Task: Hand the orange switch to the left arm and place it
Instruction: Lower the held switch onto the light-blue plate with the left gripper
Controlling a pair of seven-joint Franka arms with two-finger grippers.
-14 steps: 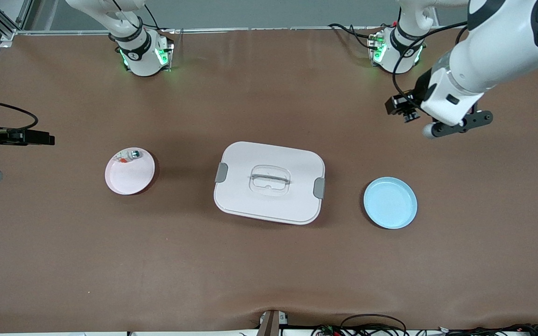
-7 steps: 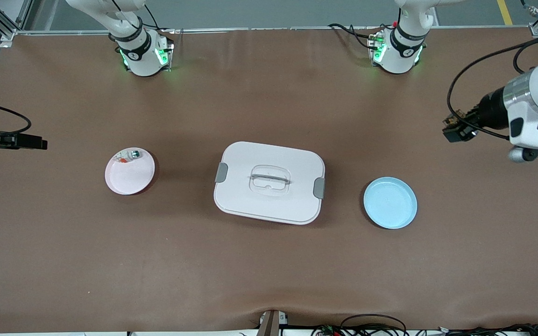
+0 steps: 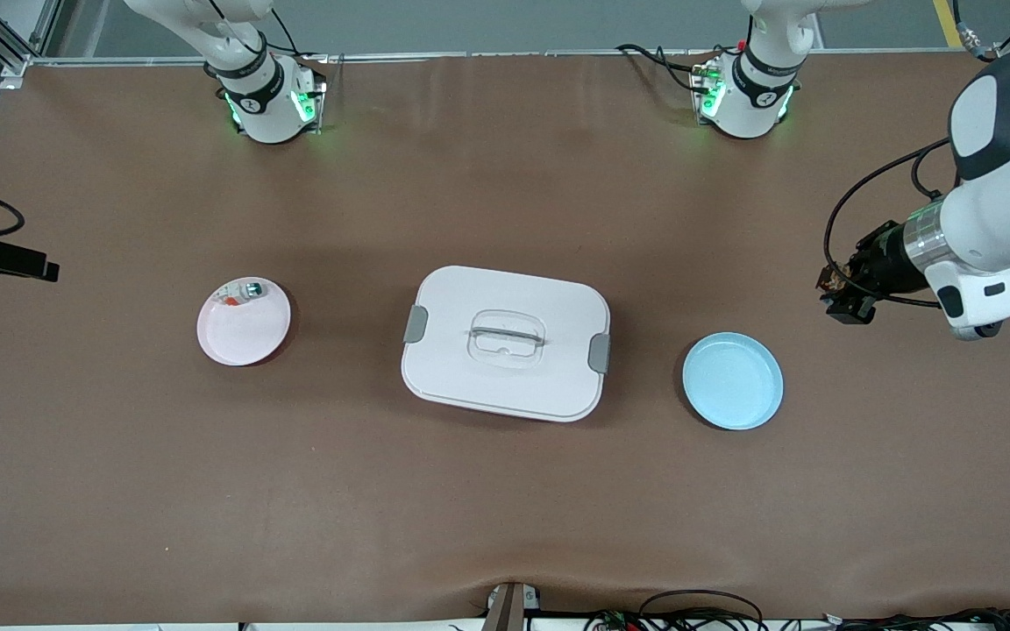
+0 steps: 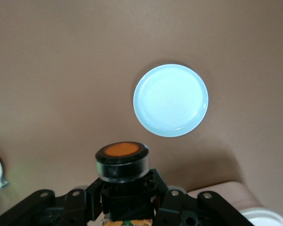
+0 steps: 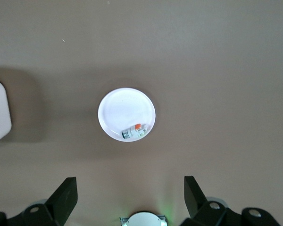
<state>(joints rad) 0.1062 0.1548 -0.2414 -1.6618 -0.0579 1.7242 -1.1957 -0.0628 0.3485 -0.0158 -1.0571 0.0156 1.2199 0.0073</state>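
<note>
White box point(image 3: 505, 342) is seen mid-bench between pink plate point(image 3: 238, 333) and blue plate point(image 3: 733, 380) in the front view, the orange switch point(image 4: 121, 160) is shown clamped in the left tool point(image 4: 125, 188) over bare bench near the blue plate in the left wrist view, and the right tool point(image 5: 130, 200) is shown spread wide over the right arm's end of the bench in the right wrist view.

A plate point(image 5: 126, 115) lies on the brown counter point(image 5: 217, 70), holding a small part point(image 5: 134, 132); the right gripper point(image 5: 131, 200) hangs wide open above.
</note>
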